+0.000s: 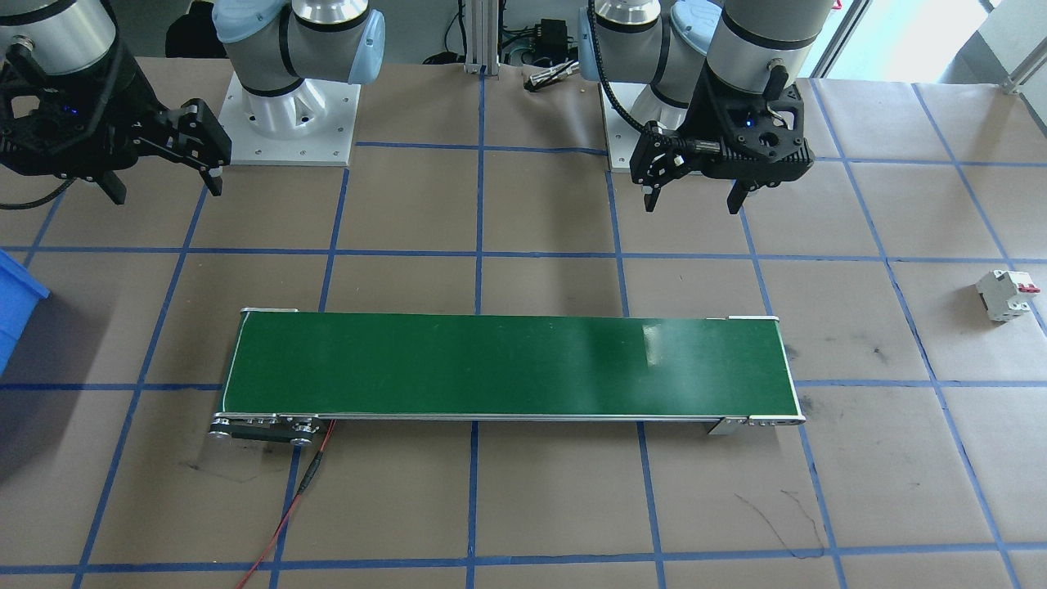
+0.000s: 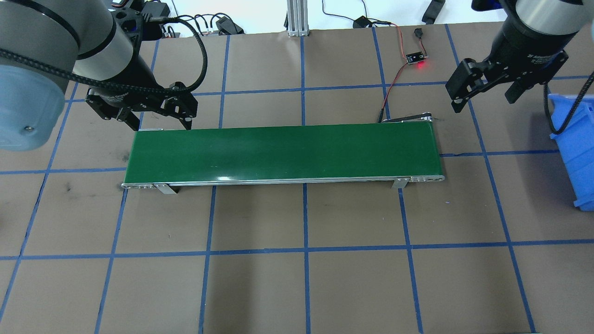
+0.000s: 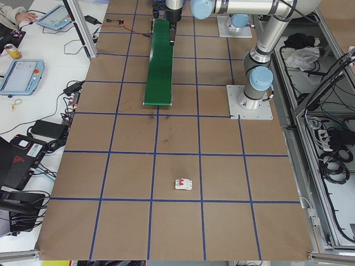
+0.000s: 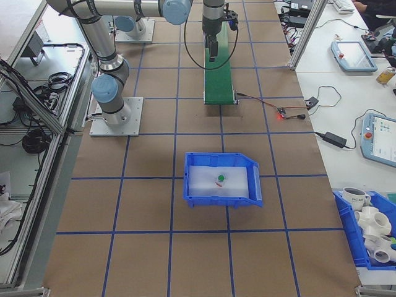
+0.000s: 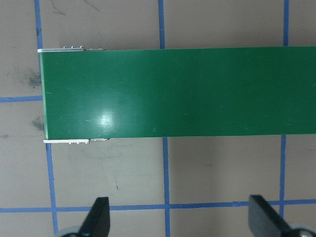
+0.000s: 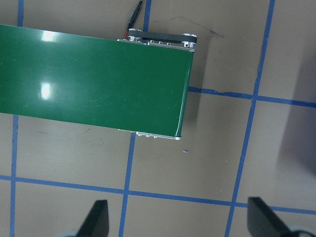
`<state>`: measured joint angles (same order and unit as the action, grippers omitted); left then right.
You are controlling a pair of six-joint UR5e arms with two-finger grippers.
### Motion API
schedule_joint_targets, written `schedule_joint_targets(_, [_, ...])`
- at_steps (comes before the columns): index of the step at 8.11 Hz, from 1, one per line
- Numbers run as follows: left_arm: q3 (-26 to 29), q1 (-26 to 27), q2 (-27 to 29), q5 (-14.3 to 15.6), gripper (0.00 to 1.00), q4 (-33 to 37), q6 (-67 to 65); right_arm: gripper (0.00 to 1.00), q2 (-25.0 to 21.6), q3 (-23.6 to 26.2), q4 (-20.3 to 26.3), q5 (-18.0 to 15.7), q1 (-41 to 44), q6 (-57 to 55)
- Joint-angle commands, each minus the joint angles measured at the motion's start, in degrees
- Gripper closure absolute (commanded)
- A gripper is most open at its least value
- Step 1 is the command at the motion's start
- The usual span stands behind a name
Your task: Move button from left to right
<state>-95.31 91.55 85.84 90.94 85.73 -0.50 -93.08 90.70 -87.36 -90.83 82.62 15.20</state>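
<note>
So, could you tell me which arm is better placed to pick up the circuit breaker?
Probably the left. The circuit breaker lies past the conveyor's left end, where the open left gripper hovers; the open right gripper hangs at the opposite end, beside the blue bin.

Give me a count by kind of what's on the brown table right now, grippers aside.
Conveyor belt: 1
Blue bin: 1
Button, lying in that bin: 1
Circuit breaker: 1
Small board with a red light: 1
Total: 5
Left gripper and right gripper: both open, holding nothing.
</note>
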Motion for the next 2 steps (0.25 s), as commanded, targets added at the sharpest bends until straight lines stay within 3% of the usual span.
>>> schedule_joint_targets(1, [0.0,-0.5,-0.2,-0.1,0.0,0.1,0.1,0.0,0.0,0.0,0.1,-0.4,0.0,0.0])
schedule_joint_targets(2, [-0.6,-0.5,0.4,-0.1,0.0,0.1,0.2,0.0,0.0,0.0,0.1,-0.4,0.0,0.0])
